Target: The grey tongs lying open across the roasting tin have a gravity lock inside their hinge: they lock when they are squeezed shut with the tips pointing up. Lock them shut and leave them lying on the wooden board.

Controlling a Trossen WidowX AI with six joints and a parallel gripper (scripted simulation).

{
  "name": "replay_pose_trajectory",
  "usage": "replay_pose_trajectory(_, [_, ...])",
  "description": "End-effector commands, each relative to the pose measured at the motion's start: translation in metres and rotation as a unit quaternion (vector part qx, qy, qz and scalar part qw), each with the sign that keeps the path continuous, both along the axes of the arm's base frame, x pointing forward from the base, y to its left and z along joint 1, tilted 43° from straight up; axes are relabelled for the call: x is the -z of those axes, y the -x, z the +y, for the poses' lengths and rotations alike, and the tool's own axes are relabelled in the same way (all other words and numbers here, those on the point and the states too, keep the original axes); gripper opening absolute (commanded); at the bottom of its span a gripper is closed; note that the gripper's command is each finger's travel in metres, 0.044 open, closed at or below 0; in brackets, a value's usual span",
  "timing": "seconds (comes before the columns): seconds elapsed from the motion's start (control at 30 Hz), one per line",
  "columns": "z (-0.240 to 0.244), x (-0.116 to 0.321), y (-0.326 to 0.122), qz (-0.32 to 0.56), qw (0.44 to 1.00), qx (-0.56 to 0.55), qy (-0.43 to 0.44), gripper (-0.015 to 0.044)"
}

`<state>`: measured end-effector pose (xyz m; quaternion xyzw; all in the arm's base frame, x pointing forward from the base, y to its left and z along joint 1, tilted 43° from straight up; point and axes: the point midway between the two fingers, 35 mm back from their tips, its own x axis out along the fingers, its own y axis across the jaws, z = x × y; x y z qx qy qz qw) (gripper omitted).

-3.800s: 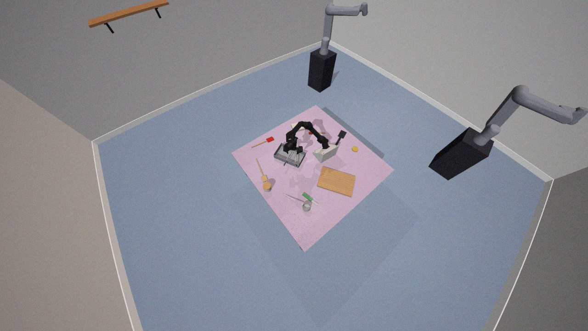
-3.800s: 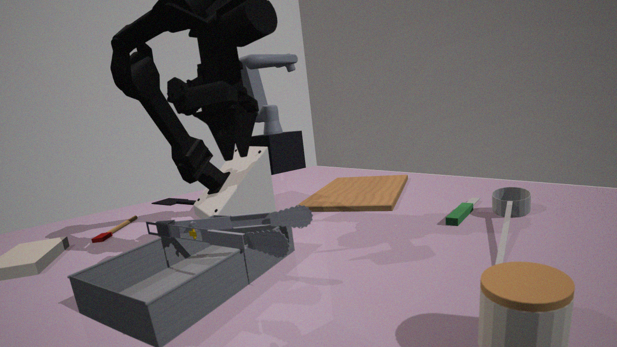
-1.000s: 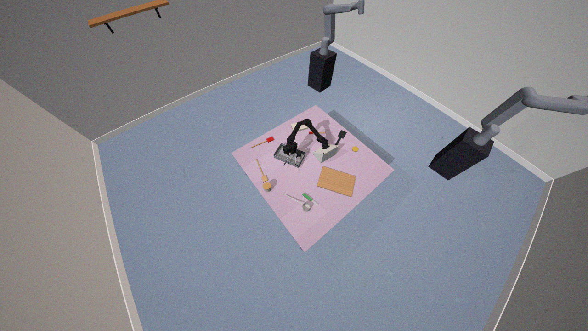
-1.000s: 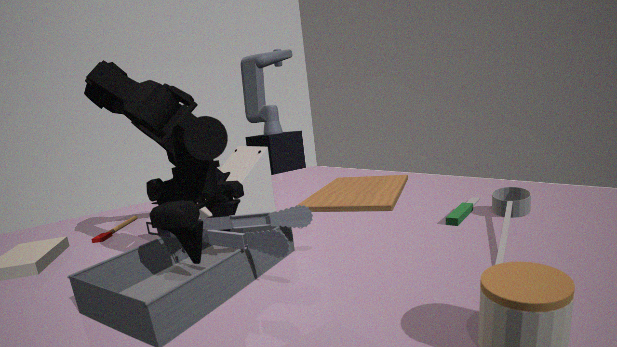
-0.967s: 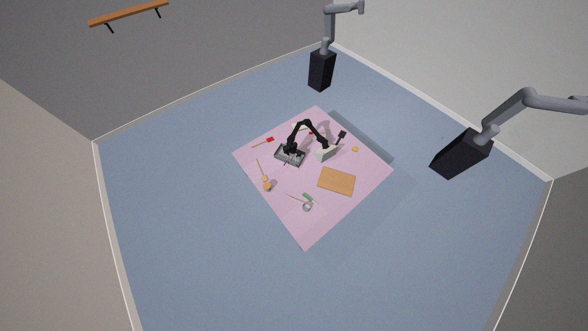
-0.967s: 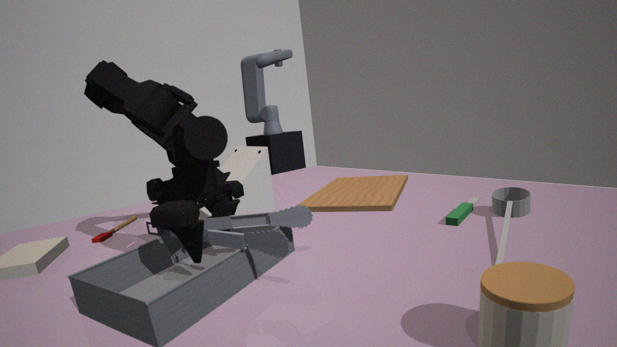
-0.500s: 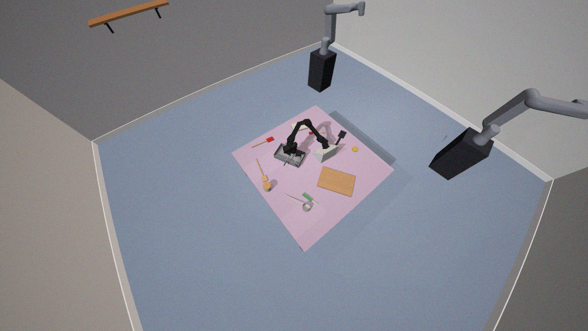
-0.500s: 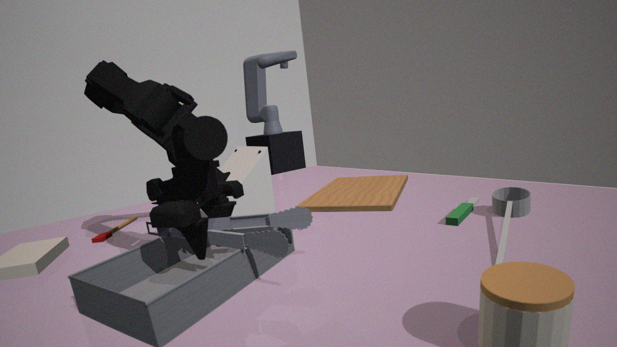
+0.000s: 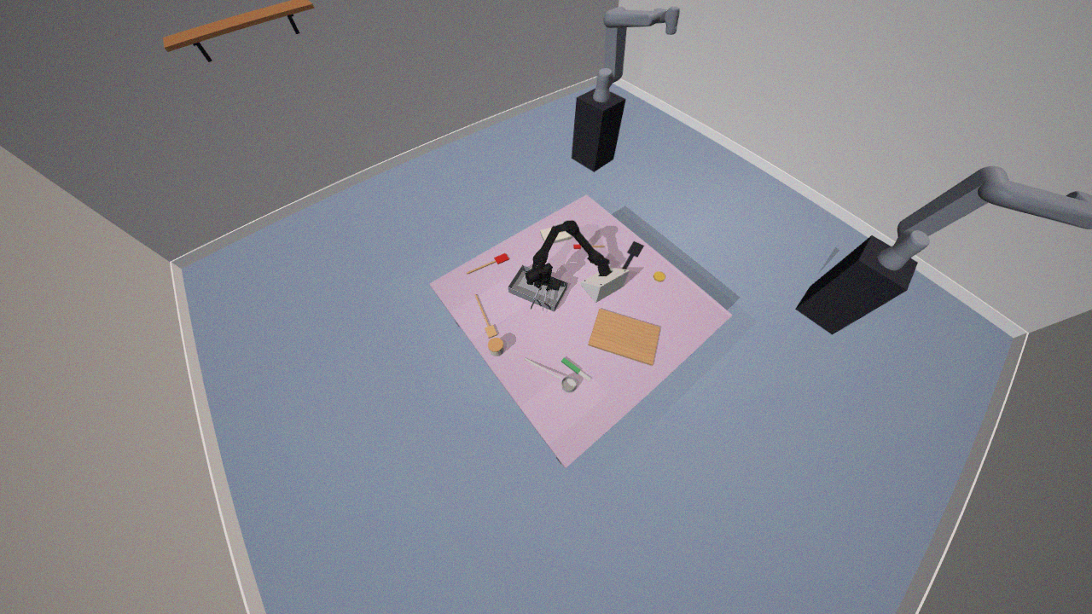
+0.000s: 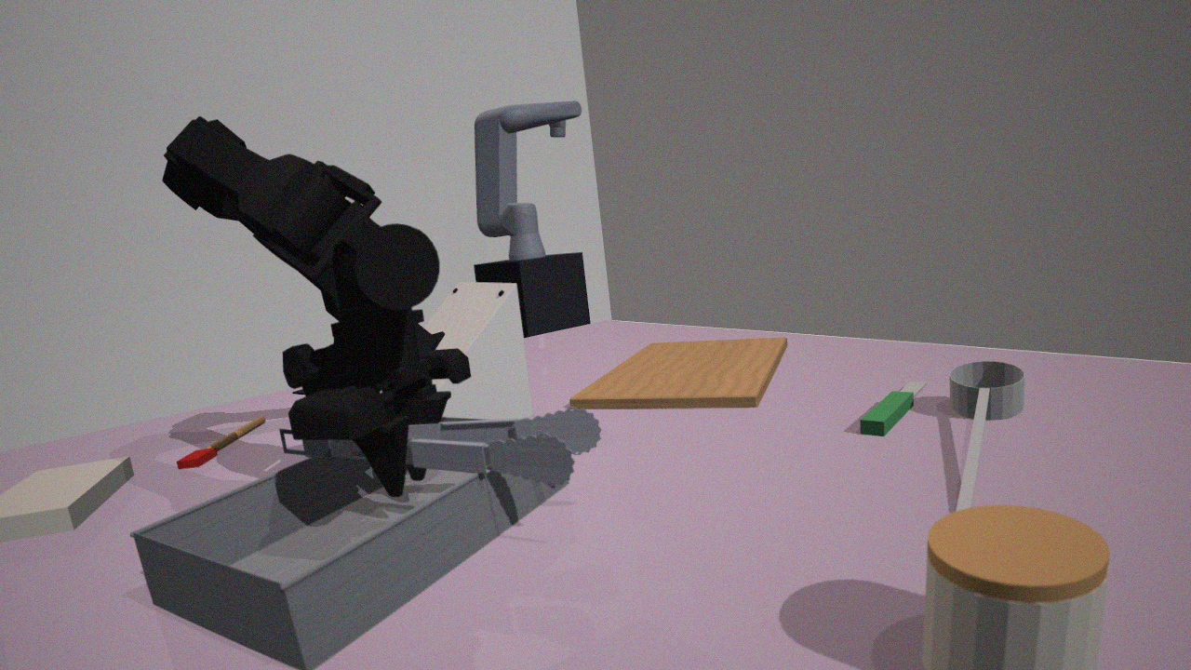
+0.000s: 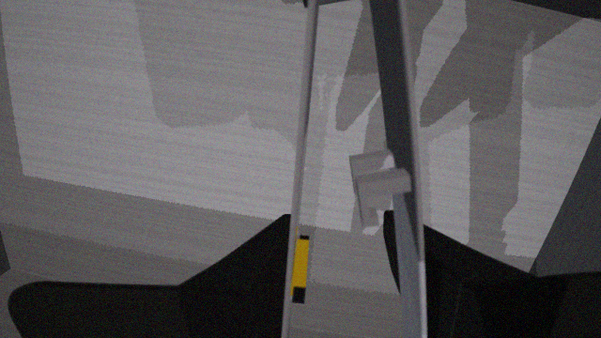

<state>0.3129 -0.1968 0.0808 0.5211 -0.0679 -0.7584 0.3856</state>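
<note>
The grey tongs [image 9: 541, 300] [image 10: 466, 454] [image 11: 303, 141] lie across the grey roasting tin [image 9: 519, 289] [image 10: 249, 574] [image 11: 141, 117]. Their scalloped tips [image 10: 542, 456] stick out over the tin's rim toward the wooden board [image 9: 624, 336] [image 10: 682, 374]. My black gripper [image 9: 540, 286] [image 10: 396, 478] [image 11: 335, 225] reaches down into the tin. Its fingers press on the outer sides of both tong arms, which stand close together. In the wrist view one arm carries a yellow mark [image 11: 300, 268] and the other a small grey block [image 11: 377, 183]. The board is empty.
The arm's white wedge base [image 10: 500, 358] stands behind the tin. A cork-lidded jar [image 10: 1016, 582], a green-handled knife [image 10: 887, 412] and a grey ladle [image 10: 986, 387] are to the right. A red spatula [image 10: 204, 454] and a cream block [image 10: 58, 495] are to the left.
</note>
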Motion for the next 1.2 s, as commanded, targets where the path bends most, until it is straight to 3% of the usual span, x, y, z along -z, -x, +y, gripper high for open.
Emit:
replay_pose_trajectory(0.0, [0.0, 0.0, -0.001, -0.002, 1.0, 0.0, 0.0, 0.0135])
replay_pose_trajectory(0.6, [0.0, 0.0, -0.001, -0.002, 1.0, 0.0, 0.0, 0.0015])
replay_pose_trajectory(0.8, [0.0, 0.0, -0.001, -0.002, 1.0, 0.0, 0.0, -0.0143])
replay_pose_trajectory(1.0, [0.004, -0.005, -0.003, -0.002, 1.0, 0.0, -0.001, -0.015])
replay_pose_trajectory(1.17, [0.038, -0.042, -0.017, 0.0, 1.0, -0.001, -0.004, -0.015])
